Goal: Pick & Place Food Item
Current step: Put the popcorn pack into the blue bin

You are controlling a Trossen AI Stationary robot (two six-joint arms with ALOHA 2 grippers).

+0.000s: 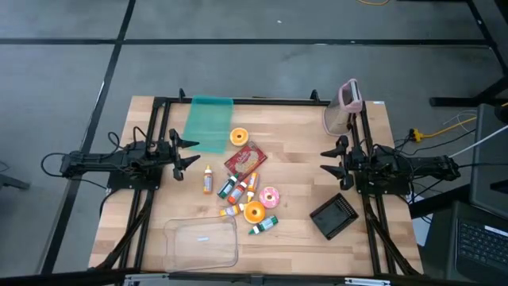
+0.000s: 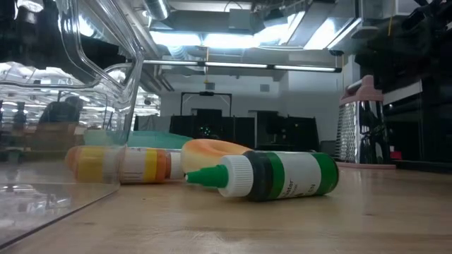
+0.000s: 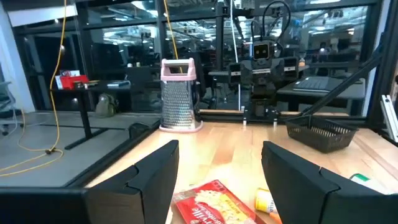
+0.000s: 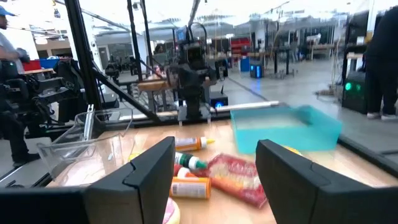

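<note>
Two arms are seen parked at opposite edges of the wooden surface (image 1: pixel 302 135) from above, so nothing's been started yet, by the look of it. The left claw (image 1: pixel 187 152) is spread and empty, the right claw (image 1: pixel 332 161) likewise, both pointed inward at the pile. Food items are clustered mid-surface: a red snack packet (image 1: pixel 245 161), small bottles (image 1: pixel 235 191), an orange donut (image 1: pixel 239 137) and a pink one (image 1: pixel 269 196). A clear bin (image 1: pixel 202 244) and a teal tub (image 1: pixel 209 123) are set nearby, probably as drop spots; a black basket (image 1: pixel 334 215) and a grater (image 1: pixel 343 111) are kept off to the right.

At surface level, a green-capped bottle (image 2: pixel 272 174) is laid on its side, an orange-labelled bottle (image 2: pixel 127 164) behind it, the bin wall close by.

Past the left arm's spread fingers (image 3: pixel 149 180), the packet is framed just ahead, with a workshop full of desks beyond.

Past the right arm's fingers (image 4: pixel 155 171), bottles, packet and tub are shown; a person is caught standing at the room's edge.
</note>
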